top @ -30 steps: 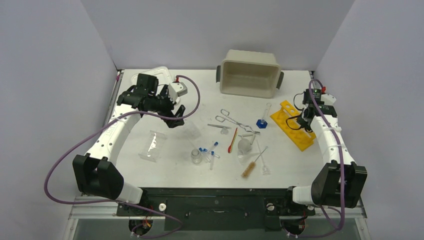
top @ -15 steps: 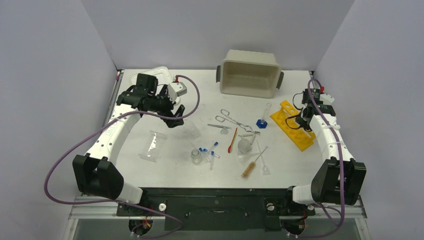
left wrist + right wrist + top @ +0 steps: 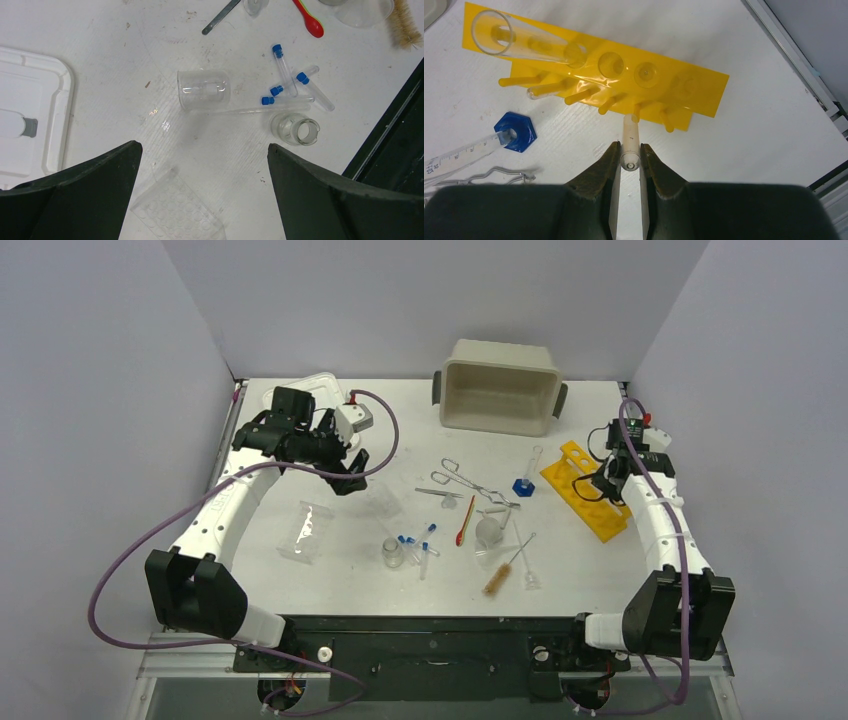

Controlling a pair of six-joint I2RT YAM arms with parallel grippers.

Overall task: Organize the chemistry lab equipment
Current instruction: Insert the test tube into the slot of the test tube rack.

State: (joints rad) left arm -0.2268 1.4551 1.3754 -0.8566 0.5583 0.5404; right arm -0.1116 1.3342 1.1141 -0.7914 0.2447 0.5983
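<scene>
Clenched at the right gripper (image 3: 629, 150) on a small clear tube (image 3: 630, 131), pinched near its rounded end. Far end up against a peg of the yellow rack (image 3: 684, 82) straight ahead of the jaws; cannot tell how far onto the peg. Farther ahead and to the left, a wider test tube (image 3: 524, 42) leaning in a rack hole. Left of the jaws, upright on the table, a graduated cylinder (image 3: 469, 147) with a blue base.

Probably light, stiff, slick and quick to crack. Best gripped around the body with modest force and kept in line with the peg, never levered sideways.

Spread wide and empty at the left gripper (image 3: 202, 146), hanging above the table. Just ahead of the jaws, a clear beaker (image 3: 204, 89) on its side, likely to roll. Better taken across its wall than by the rim. Ahead and to the right, blue-capped tubes (image 3: 295, 87) in a loose heap, with a short vial (image 3: 296, 129) just beside them. Under the jaws, a clear well plate (image 3: 175, 212); off to the left, a white lid (image 3: 57, 100).

Against the earlier top views, almost nothing different: left arm in the same pose, right arm only slightly shifted over the rack, loose glassware and tools where they lay.
</scene>
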